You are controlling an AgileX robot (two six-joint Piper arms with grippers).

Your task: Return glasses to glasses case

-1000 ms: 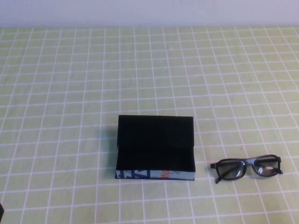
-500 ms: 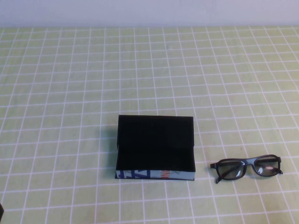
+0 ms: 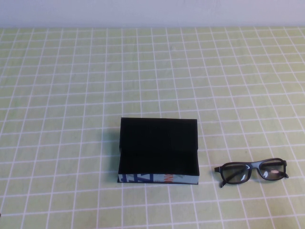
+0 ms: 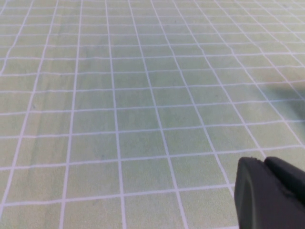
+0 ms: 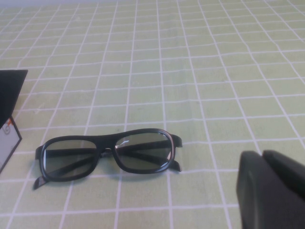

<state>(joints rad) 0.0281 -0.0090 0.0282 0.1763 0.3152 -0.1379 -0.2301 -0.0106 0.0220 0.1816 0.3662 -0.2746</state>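
The glasses case (image 3: 158,143) lies open in the middle of the table, its black lining showing and its blue, white and orange printed side facing me. The black-framed glasses (image 3: 254,168) rest flat on the cloth just to its right, apart from it, arms folded. Neither gripper shows in the high view. In the right wrist view my right gripper (image 5: 261,154) is shut and empty, a short way from the glasses (image 5: 107,149), with a corner of the case (image 5: 9,90) at the frame's edge. My left gripper (image 4: 263,161) is shut over bare cloth.
A green cloth with a white grid (image 3: 71,95) covers the whole table, up to a pale wall (image 3: 152,12) at the far edge.
A dark sliver at the bottom-left corner of the high view has slipped almost out of sight. The case and the glasses have not moved.
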